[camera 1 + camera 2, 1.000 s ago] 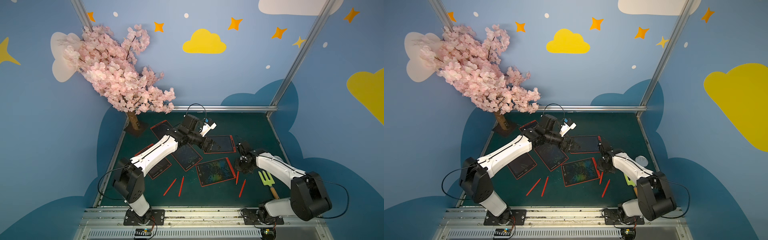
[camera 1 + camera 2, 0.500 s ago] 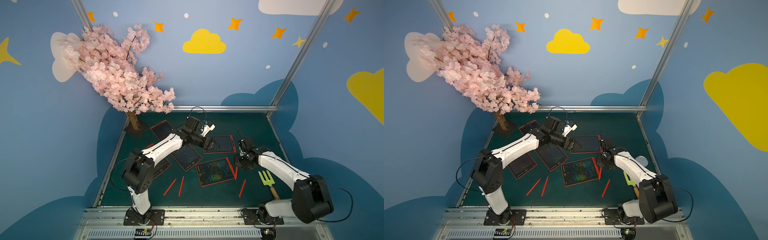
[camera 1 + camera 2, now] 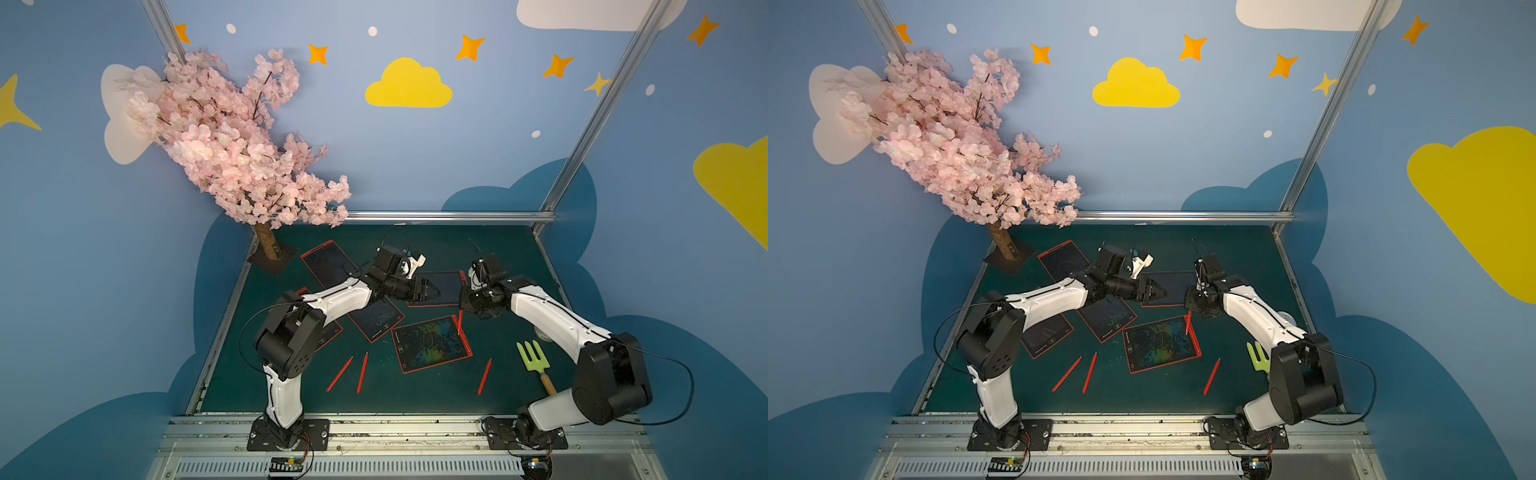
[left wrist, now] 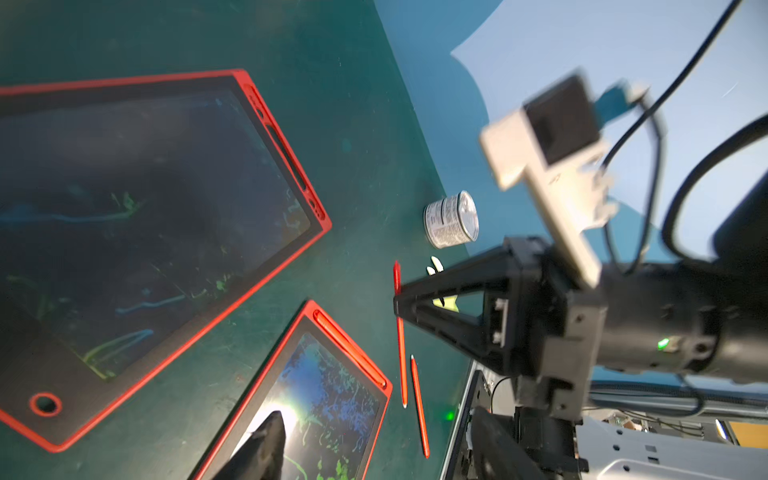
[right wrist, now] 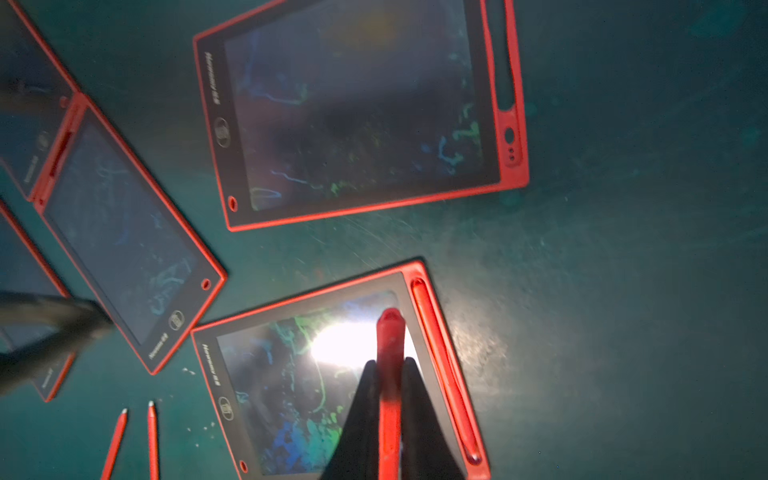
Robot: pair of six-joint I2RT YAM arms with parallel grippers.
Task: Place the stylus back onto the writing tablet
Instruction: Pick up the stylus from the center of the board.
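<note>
Seeing green tabletop [image 3: 415, 399] filling lower centre in both top views. Finding scribbled writing tablet [image 3: 430, 343] lying mid-frame on it. Watching right end effector [image 5: 388, 363] pinching red stylus [image 5: 390, 332] over tablet's upper-right corner. Spotting left end effector [image 3: 436, 291] just left in frame; failing to read its jaw gap.

The surface [image 3: 415, 395] is a dull green mat, scuffed and chalky in patches. The writing tablet [image 5: 291, 374] has a smooth red plastic frame round a glossy dark screen that throws back a hard glare. The stylus [image 5: 390, 340] is the same smooth red plastic. The rail [image 3: 449, 216] is bare brushed metal. The trunk [image 3: 266, 243] looks rough as bark, and the blossoms [image 3: 232, 153] look soft as cloth. The tin [image 4: 451, 220] has a shiny metal lid and a paper label.
</note>
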